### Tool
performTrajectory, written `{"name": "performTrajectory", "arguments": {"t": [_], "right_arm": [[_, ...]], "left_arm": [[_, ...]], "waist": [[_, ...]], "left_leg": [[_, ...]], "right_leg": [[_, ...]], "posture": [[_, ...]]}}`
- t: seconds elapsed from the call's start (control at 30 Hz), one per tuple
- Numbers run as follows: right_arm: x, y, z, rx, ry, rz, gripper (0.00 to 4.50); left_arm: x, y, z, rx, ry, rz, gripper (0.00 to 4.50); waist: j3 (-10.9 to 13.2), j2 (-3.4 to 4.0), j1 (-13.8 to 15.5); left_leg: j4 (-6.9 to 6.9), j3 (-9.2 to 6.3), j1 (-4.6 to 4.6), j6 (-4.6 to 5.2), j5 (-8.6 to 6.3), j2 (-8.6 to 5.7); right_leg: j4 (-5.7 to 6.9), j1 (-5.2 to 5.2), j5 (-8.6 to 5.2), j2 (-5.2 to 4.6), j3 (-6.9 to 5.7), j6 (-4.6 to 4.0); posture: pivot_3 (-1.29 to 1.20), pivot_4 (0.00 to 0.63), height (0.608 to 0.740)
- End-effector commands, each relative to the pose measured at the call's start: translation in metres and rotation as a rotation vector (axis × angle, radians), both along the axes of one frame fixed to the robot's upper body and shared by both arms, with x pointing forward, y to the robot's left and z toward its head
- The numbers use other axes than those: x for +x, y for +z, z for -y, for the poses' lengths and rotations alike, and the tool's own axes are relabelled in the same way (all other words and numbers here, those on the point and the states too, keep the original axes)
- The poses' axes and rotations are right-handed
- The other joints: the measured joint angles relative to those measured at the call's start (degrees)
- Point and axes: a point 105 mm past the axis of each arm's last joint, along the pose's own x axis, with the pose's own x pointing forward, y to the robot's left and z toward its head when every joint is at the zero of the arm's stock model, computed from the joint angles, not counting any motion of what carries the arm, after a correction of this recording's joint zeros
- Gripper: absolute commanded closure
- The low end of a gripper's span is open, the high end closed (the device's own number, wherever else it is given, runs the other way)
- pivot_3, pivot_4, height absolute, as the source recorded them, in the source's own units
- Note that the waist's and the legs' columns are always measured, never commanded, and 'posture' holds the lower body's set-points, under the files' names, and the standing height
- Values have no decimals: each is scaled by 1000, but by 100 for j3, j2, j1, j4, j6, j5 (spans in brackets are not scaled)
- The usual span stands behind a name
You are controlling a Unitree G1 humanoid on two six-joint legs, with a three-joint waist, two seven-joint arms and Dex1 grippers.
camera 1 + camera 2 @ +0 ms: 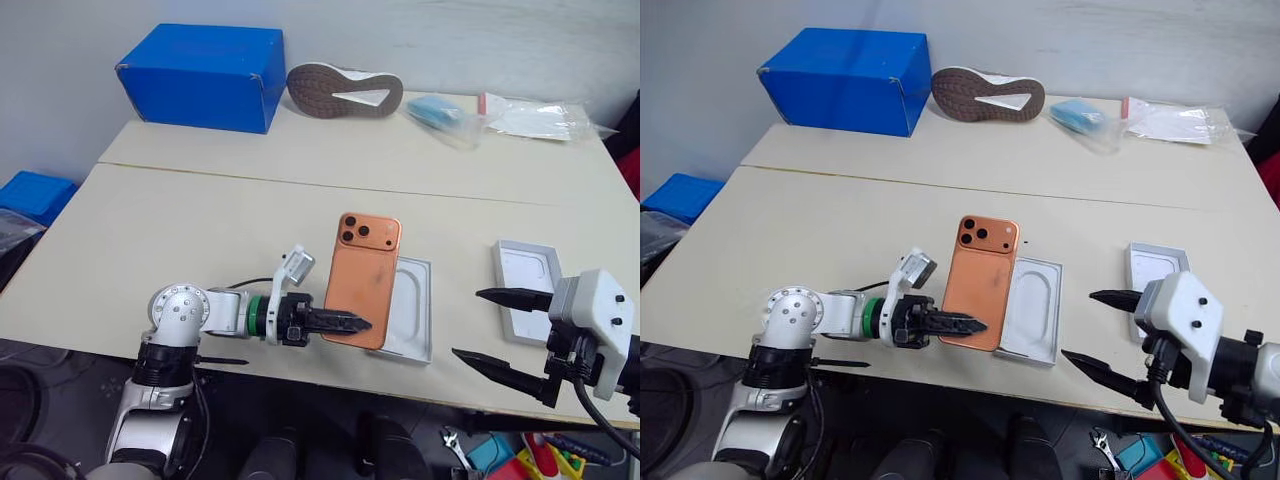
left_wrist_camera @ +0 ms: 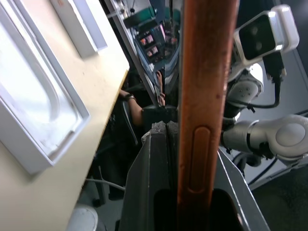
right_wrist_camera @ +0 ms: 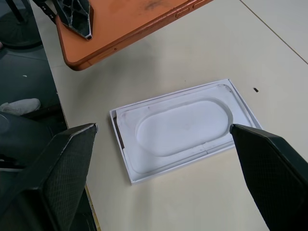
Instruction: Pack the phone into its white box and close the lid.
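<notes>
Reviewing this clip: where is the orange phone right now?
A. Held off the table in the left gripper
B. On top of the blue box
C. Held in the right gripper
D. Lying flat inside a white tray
A: the left gripper is shut on the phone, holding it above the table beside the white tray with the oval recess.

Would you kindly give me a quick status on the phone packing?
Left gripper shut on phone, held above table edge. Right gripper open, empty. Tray with moulded insert beside phone; other white tray farther right.

Beige table (image 1: 200,230): blue box (image 1: 205,75), shoe (image 1: 345,90), plastic bags (image 1: 520,118), two white trays (image 1: 410,310).
</notes>
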Motion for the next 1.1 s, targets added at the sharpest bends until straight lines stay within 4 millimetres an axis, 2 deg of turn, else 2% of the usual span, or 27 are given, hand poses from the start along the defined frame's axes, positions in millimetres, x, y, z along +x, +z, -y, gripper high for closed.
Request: {"name": "performTrajectory", "arguments": {"t": [0.03, 0.17, 0.3, 0.7, 1.1], "right_arm": [[-4, 6, -2, -20, 7, 41, 0], [-5, 5, 1, -30, -8, 38, 0], [-7, 1, 4, -32, -26, 30, 0], [-9, -2, 1, -13, -42, 33, 0], [-8, -3, 2, -9, -53, 40, 0]], "left_arm": [[-3, 3, 10, 14, -55, 6, 4385], [-6, -16, 25, 137, -141, -117, 4385], [14, -33, 45, 245, -42, -159, 4385], [33, -24, 84, 244, 48, -254, 4385], [33, -32, 87, 298, 81, -294, 4385]], "waist": [[0, 0, 28], [0, -1, 72], [1, -4, 85], [5, -10, 98], [5, -11, 92]], "left_leg": [[0, 0, 0, 0, 0, 0], [0, 0, -1, 4, 1, -4], [-3, 0, -5, 10, 1, -7], [-2, 2, -4, 8, 0, -5], [-3, 4, 1, 3, -1, -4]], "right_leg": [[0, 0, 0, 0, 0, 0], [0, 0, 0, 3, 0, 0], [-6, -1, 0, 4, 3, 1], [-4, -1, 2, 1, 5, 4], [0, -1, 3, 3, 8, 5]], "posture": [[0, 150, 740], [0, 150, 740], [0, 150, 740], [0, 150, 740], [0, 150, 740]]}}
